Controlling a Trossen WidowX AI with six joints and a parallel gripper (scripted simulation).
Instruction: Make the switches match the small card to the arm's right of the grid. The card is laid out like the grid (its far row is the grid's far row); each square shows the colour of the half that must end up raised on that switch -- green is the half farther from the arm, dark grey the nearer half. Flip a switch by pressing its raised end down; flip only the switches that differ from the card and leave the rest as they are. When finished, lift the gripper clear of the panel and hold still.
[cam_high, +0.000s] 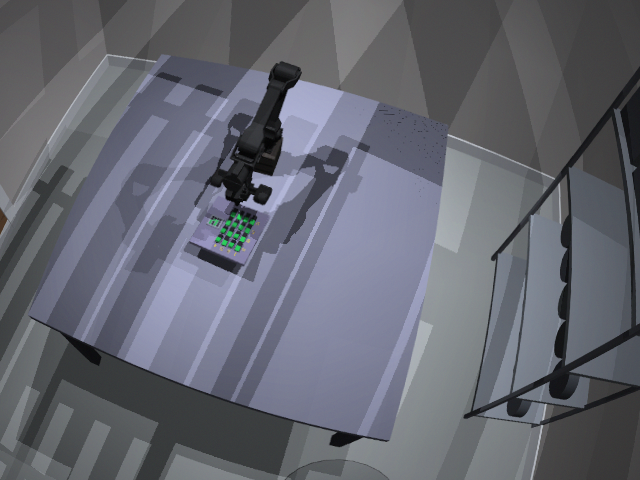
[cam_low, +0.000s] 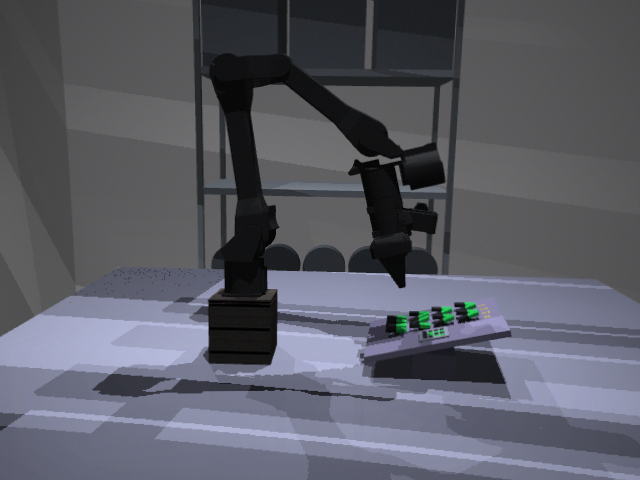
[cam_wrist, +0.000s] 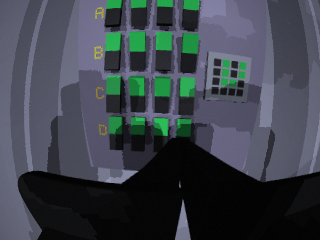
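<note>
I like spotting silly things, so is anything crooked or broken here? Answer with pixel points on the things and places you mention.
The switch panel (cam_high: 200, 241) (cam_low: 496, 330) (cam_wrist: 225, 130) slopes, its lettered far end higher, but that looks like a stand's tilt. I see nothing spilled or broken.

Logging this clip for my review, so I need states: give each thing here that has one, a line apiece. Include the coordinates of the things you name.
pincer (cam_low: 401, 285) (cam_wrist: 178, 146): shut, raised above the panel
panel (cam_low: 439, 345) (cam_wrist: 225, 125): tilted, far edge higher
card (cam_low: 422, 336) (cam_wrist: 208, 95): bottom row all dark grey
arm (cam_high: 266, 111) (cam_low: 315, 95): bent over, reaching down toward the panel
</note>
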